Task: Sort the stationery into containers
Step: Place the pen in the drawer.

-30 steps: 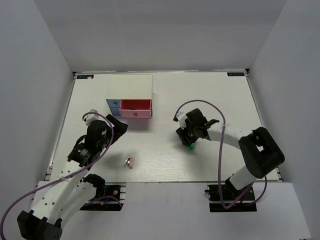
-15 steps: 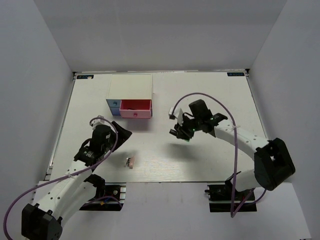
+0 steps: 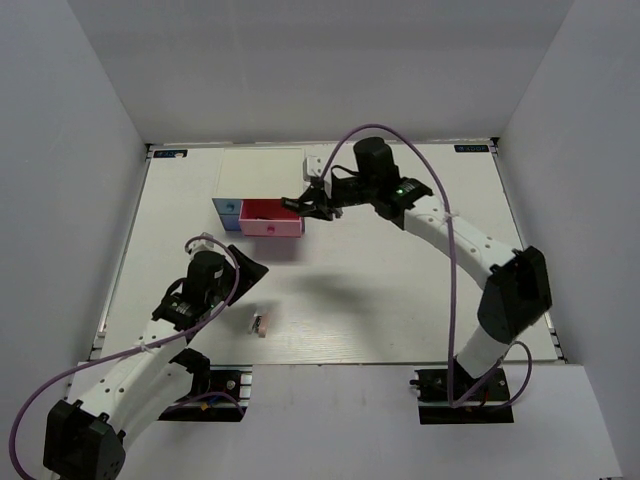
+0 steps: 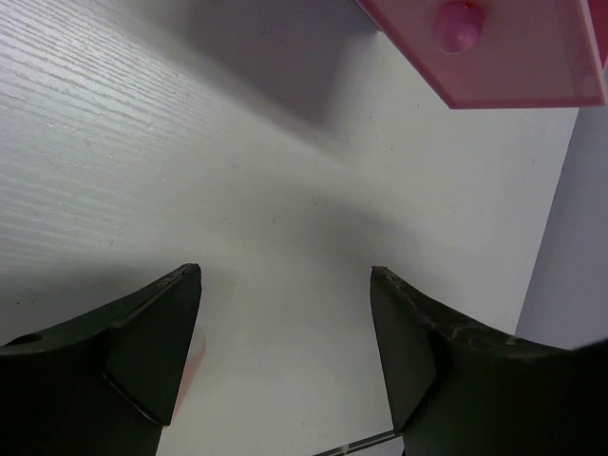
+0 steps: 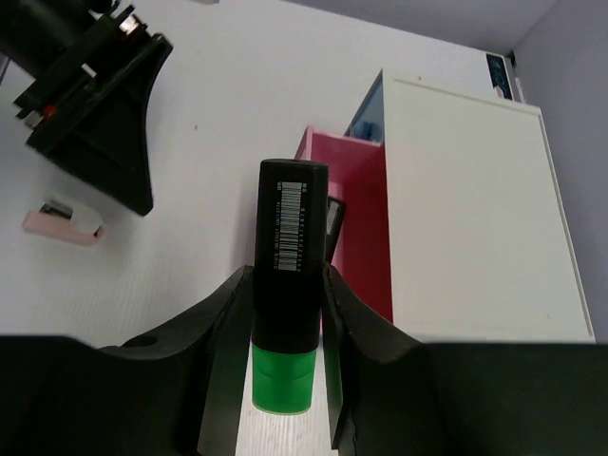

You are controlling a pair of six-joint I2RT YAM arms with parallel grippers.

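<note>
The right gripper (image 3: 297,205) is clamped on the highlighter (image 5: 288,256), a black barrel with a green cap. In the right wrist view the cap sits low between the fingers (image 5: 223,361) and the barcoded end points out toward the pink drawer (image 3: 270,216). That drawer is pulled out of the box (image 3: 262,172); in the top view the gripper hangs at the drawer's right end, close over its rim; whether the highlighter touches the drawer cannot be told. A dark object (image 5: 333,220) lies inside the drawer, partly hidden behind the highlighter. The light blue drawer (image 3: 228,208) sits just left of the pink one, its front set further back.

The left gripper (image 4: 285,351) has its fingers spread apart with nothing between them. It is held over the table (image 4: 190,142) and points down and to the right, past the pink drawer's front, whose knob (image 4: 458,24) shows at the upper edge of the left wrist view; gripper and drawer are apart.

The block (image 3: 261,324) lies on the table near the front edge, just right of the left arm and well apart from the box. In the right wrist view it is pale pink, with a small white clip (image 5: 57,206) at one end.
</note>
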